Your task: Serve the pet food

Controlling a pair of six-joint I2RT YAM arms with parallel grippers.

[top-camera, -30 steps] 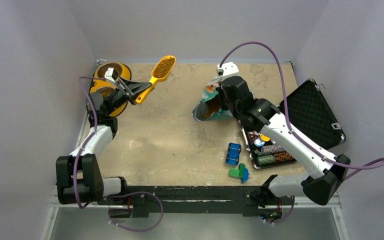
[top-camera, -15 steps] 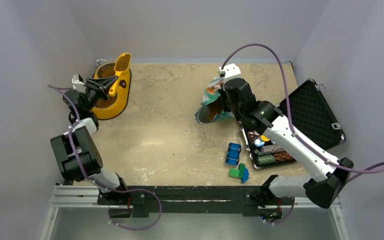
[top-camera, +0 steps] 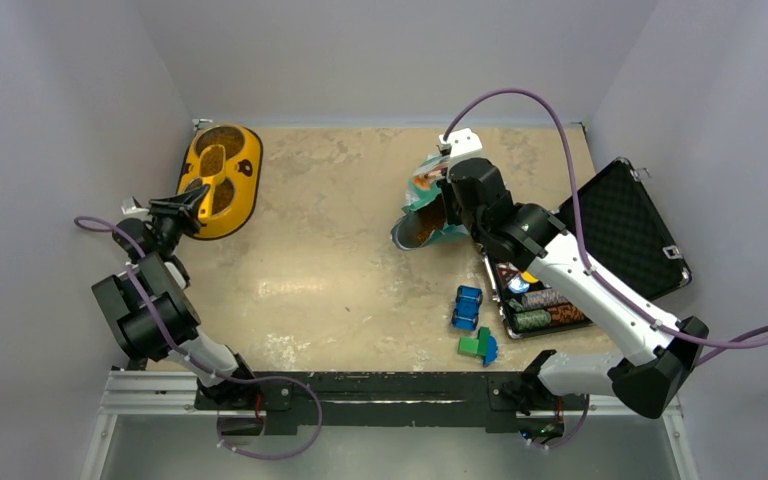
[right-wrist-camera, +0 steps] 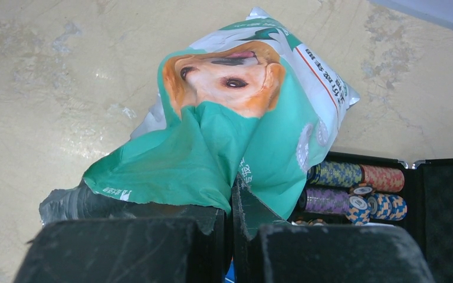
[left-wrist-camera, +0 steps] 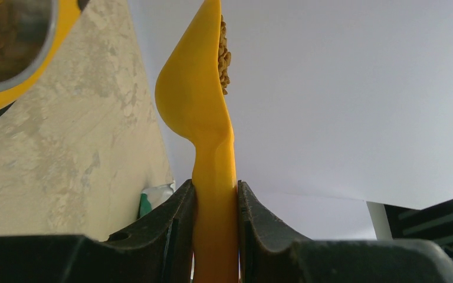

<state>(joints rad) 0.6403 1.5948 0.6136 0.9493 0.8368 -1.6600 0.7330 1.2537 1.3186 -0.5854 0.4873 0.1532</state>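
Observation:
My left gripper (top-camera: 185, 204) is shut on the handle of a yellow scoop (left-wrist-camera: 203, 106), at the near edge of the yellow double bowl (top-camera: 247, 180). The scoop is roughly level, with brown pet food (left-wrist-camera: 224, 53) still in its cup. The bowl's wells hold kibble (top-camera: 222, 142). The bowl also shows in the left wrist view (left-wrist-camera: 29, 82). My right gripper (top-camera: 447, 200) is shut on the torn top edge of the teal-green pet food bag (top-camera: 422, 195) and holds its mouth open, with kibble (top-camera: 421, 232) showing inside. The right wrist view shows the bag (right-wrist-camera: 230, 118) in the gripper (right-wrist-camera: 231, 203).
An open black case (top-camera: 628, 225) at the right holds stacked poker chips (top-camera: 542, 305), also in the right wrist view (right-wrist-camera: 354, 188). A blue toy (top-camera: 467, 307) and a green and blue toy (top-camera: 479, 345) lie near the front. Grey walls close in on three sides.
My left gripper swung the loaded scoop from mid-table to over the bowl, then drew back towards the near left with the scoop still roughly level. The right arm barely moved.

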